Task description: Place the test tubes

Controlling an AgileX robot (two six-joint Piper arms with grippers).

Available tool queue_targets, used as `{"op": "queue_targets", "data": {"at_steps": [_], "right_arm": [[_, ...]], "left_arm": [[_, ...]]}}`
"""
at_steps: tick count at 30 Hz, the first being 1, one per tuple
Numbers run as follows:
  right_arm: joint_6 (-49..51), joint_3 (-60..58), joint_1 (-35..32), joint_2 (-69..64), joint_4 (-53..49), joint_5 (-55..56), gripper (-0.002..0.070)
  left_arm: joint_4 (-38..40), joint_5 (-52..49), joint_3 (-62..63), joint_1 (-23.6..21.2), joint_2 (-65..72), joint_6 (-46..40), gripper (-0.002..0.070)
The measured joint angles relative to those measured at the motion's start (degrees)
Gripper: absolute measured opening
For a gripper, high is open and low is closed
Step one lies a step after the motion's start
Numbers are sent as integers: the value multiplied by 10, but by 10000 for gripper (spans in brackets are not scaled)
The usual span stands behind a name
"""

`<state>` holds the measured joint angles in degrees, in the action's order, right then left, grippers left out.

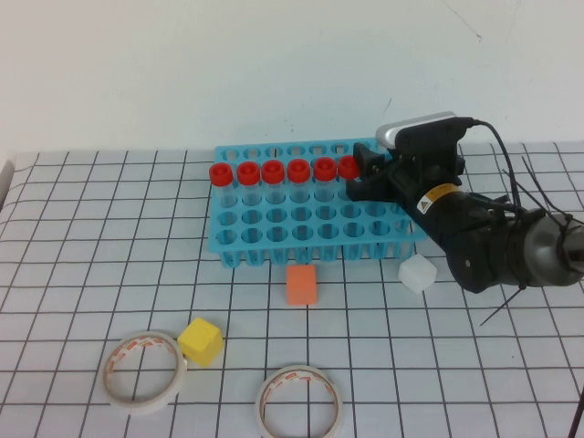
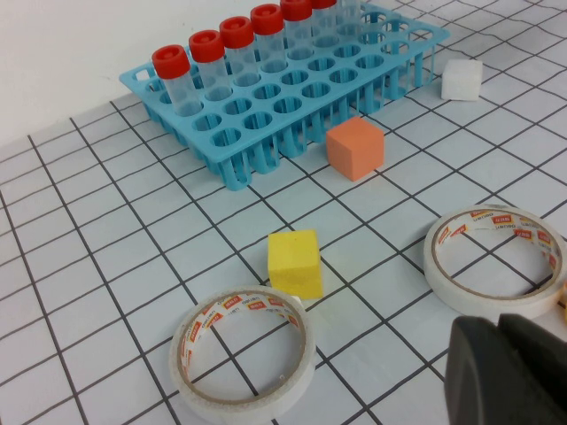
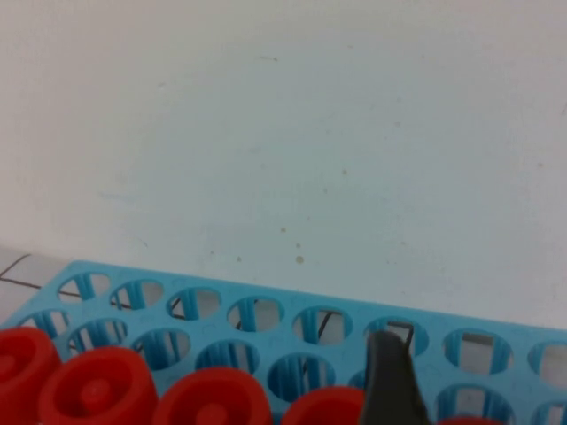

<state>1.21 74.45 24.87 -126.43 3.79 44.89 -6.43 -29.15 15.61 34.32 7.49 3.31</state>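
A blue tube rack [image 1: 310, 228] stands at the middle back of the gridded table. Several red-capped test tubes [image 1: 274, 173] stand in one row of it. My right gripper [image 1: 359, 172] is at the row's right end, its fingers either side of the last tube's cap [image 1: 348, 166]. In the right wrist view one dark finger [image 3: 390, 381] rises over the rack [image 3: 266, 292], with a sliver of red cap [image 3: 469, 421] just clear of it; the jaws look open. My left gripper [image 2: 498, 329] is shut and empty, low over the front of the table.
In front of the rack lie an orange cube [image 1: 301, 285], a white cube [image 1: 416, 273] and a yellow cube [image 1: 201, 341]. Two tape rolls [image 1: 108, 374] [image 1: 263, 406] lie near the front edge. A white wall rises behind the rack.
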Motion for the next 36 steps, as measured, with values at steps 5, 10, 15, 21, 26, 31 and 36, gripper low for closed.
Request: {"op": "queue_targets", "data": {"at_steps": [5, 10, 15, 21, 26, 31, 36], "right_arm": [[0, -12, 0, 34, 0, -5, 420], [15, -67, 0, 134, -2, -26, 368], [110, -191, 0, 325, -74, -86, 88], [140, -306, 0, 522, -202, -130, 7], [130, -378, 0, 672, -247, -231, 0], [129, -439, 0, 807, -283, -343, -1], [129, -517, 0, 933, -290, -395, -1]], "left_arm": [[0, 0, 0, 0, 0, 0, -2], [0, 0, 0, 0, 0, -1, -2], [0, 0, 0, 0, 0, -1, -2], [0, 0, 0, 0, 0, -1, -2], [0, 0, 0, 0, 0, -1, -1], [0, 0, 0, 0, 0, -1, -2], [0, 0, 0, 0, 0, -1, -1]]}}
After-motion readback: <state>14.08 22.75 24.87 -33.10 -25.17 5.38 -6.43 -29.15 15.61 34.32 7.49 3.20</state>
